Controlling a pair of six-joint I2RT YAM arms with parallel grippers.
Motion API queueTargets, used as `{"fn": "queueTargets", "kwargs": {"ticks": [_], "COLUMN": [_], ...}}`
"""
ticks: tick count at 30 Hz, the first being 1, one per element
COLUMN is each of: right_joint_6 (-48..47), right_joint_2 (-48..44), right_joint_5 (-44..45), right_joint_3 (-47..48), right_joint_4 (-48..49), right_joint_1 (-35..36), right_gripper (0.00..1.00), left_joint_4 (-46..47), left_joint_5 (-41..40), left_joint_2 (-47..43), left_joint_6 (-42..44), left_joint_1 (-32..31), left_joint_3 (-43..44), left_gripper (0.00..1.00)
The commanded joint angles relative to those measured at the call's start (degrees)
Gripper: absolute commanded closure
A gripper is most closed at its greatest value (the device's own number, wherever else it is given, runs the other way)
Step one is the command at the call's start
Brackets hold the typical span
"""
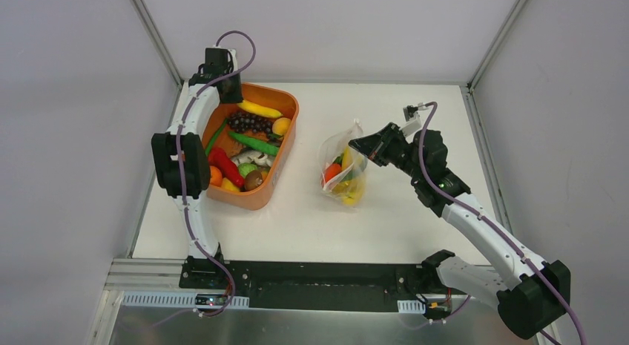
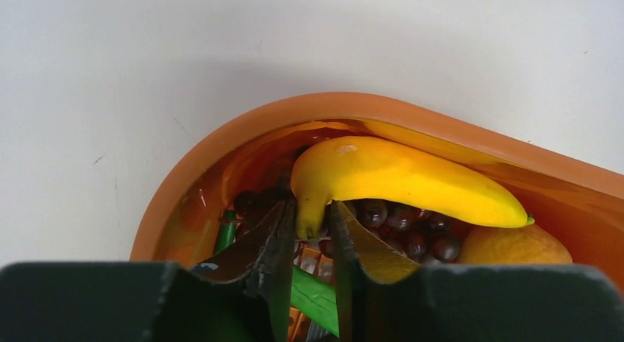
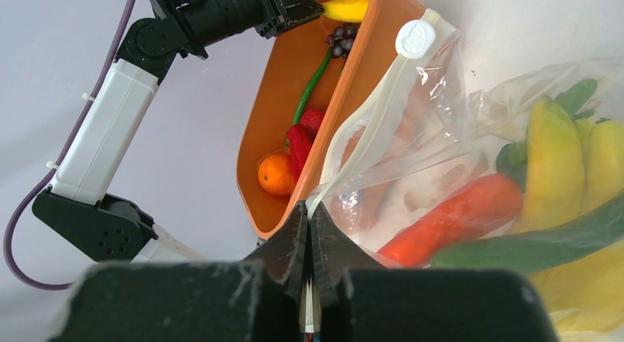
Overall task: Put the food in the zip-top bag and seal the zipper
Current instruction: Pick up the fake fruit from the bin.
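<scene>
The zip-top bag (image 1: 345, 167) hangs open in mid-table. It holds an orange carrot (image 3: 456, 213), yellow bananas (image 3: 552, 158) and a green piece. My right gripper (image 1: 358, 146) is shut on the bag's mouth edge, pinching the pale zipper (image 3: 368, 136) between its fingertips in the right wrist view (image 3: 309, 209). My left gripper (image 1: 236, 91) is at the far end of the orange tub (image 1: 285, 148). In the left wrist view (image 2: 310, 217) its fingers are closed on the stem end of a yellow banana (image 2: 397, 180) lying on top of dark grapes (image 2: 412, 232).
The tub holds more food: grapes (image 1: 248, 122), a green cucumber (image 1: 254, 143), a red pepper (image 1: 225, 165), an orange (image 1: 216, 176) and a lemon (image 1: 281, 126). A white round tab (image 3: 416, 39) sits at the zipper's end. Metal frame posts stand at the table's far corners.
</scene>
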Motion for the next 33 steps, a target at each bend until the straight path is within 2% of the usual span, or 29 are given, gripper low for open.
{"fn": "queueTargets", "kwargs": {"ticks": [1,5,6,9,14,16,26,29,33], "right_joint_6": [0.87,0.94,0.95,0.99,1.04,1.04,0.86,0.99,1.96], "right_joint_2": [-2.59,-2.69,-2.69,-2.6,-2.08,-1.89,-0.45,0.17,1.14], "right_joint_5": [-0.66,-0.53,-0.59,-0.62,-0.39,-0.35,-0.17,0.63,1.87], "right_joint_3": [-0.01,-0.08,-0.11,-0.05,-0.2,-0.27,0.01,0.01,0.19], "right_joint_4": [2.75,2.73,2.76,2.73,2.93,3.09,3.9,4.23,5.1], "right_joint_1": [-0.22,-0.17,-0.2,-0.22,-0.16,-0.2,-0.19,-0.22,-0.21], "right_gripper": [1.0,1.0,1.0,1.0,1.0,1.0,1.0,1.0,1.0], "left_joint_4": [-0.46,-0.38,-0.07,2.38,16.69,19.31,17.64,27.83,29.2], "left_joint_5": [0.87,-0.57,-0.73,0.83,4.96,5.88,2.39,2.28,-1.61], "left_joint_2": [0.22,-1.35,-2.55,-7.39,-21.55,-26.14,-44.6,-52.69,-58.88], "left_joint_6": [-1.88,-2.54,-2.89,-5.37,-12.12,-14.03,-16.03,-18.24,-14.28], "left_joint_1": [0.66,0.62,0.62,0.63,0.62,0.49,-2.7,-7.96,-17.7], "left_joint_3": [2.04,0.29,-0.58,-5.9,-24.32,-29.11,-40.96,-48.76,-49.69], "left_gripper": [0.79,0.98,1.0,1.0,1.0,1.0,1.0,1.0,1.0]}}
